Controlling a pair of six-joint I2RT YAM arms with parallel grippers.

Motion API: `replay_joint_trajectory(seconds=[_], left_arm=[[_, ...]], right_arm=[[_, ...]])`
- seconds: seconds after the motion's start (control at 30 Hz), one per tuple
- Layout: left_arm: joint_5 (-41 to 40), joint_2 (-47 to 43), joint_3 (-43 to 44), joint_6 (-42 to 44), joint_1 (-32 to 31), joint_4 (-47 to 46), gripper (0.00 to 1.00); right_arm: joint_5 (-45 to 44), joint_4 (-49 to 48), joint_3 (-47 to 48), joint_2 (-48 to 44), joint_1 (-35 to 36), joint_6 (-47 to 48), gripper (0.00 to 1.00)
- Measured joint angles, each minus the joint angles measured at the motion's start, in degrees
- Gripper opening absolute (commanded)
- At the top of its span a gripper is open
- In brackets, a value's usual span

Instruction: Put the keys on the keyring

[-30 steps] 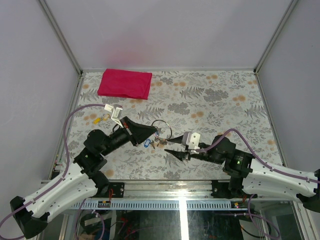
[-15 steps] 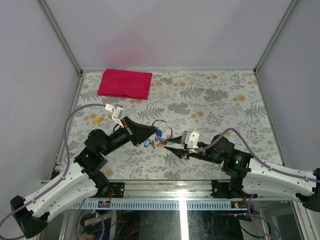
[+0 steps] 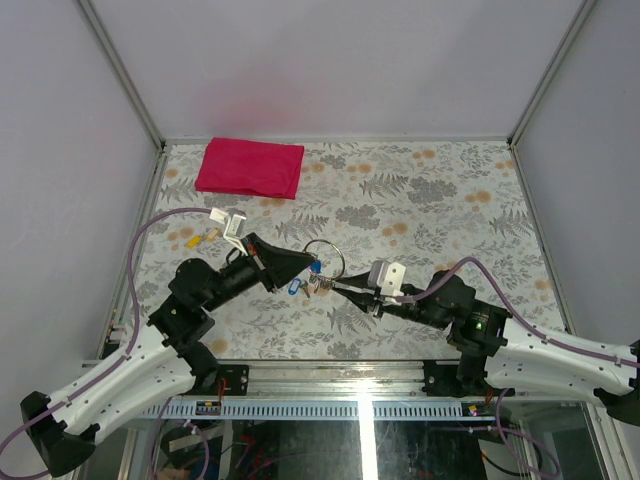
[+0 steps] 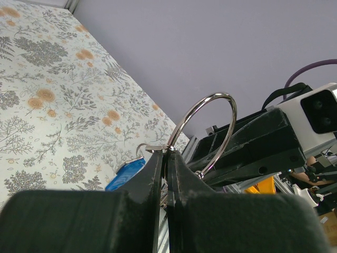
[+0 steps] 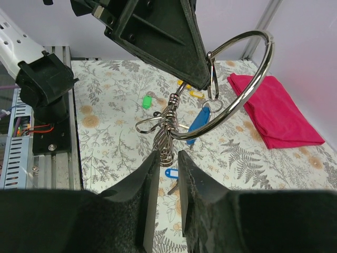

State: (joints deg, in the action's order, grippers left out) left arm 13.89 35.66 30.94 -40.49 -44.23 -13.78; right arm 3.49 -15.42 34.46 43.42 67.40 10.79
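Silver wire loops of the keyring (image 5: 166,132) dangle from the large ring (image 5: 247,74), which the left gripper (image 4: 167,157) pinches shut. One blue key (image 5: 199,124) hangs alongside and a second key (image 5: 168,173) lies on the table (image 5: 237,153) below. The right gripper (image 5: 168,158), jaws narrow but gapped, straddles the cluster's lower end. I'd close gently and squarely, steadying it without twisting.

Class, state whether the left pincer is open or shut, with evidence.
Shut: the left wrist view shows the left pincer pinching the large silver ring, fingers together.
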Motion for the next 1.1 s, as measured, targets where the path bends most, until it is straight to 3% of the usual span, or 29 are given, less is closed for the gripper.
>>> replay_joint_trajectory(seconds=[0.13, 0.27, 0.37, 0.83, 1.1], left_arm=[[0.00, -0.07, 0.00, 0.00, 0.00, 0.02, 0.00], [0.00, -0.07, 0.00, 0.00, 0.00, 0.02, 0.00], [0.00, -0.07, 0.00, 0.00, 0.00, 0.02, 0.00], [0.00, -0.07, 0.00, 0.00, 0.00, 0.02, 0.00], [0.00, -0.04, 0.00, 0.00, 0.00, 0.02, 0.00]], right_arm=[[-0.02, 0.20, 0.00, -0.70, 0.00, 0.00, 0.25], [0.00, 0.22, 0.00, -0.79, 0.00, -0.09, 0.39], [0.04, 0.13, 0.00, -0.74, 0.00, -0.20, 0.42], [0.52, -0.35, -0.04, 1.49, 0.00, -0.26, 0.35], [0.52, -0.81, -0.04, 1.75, 0.00, -0.31, 0.37]])
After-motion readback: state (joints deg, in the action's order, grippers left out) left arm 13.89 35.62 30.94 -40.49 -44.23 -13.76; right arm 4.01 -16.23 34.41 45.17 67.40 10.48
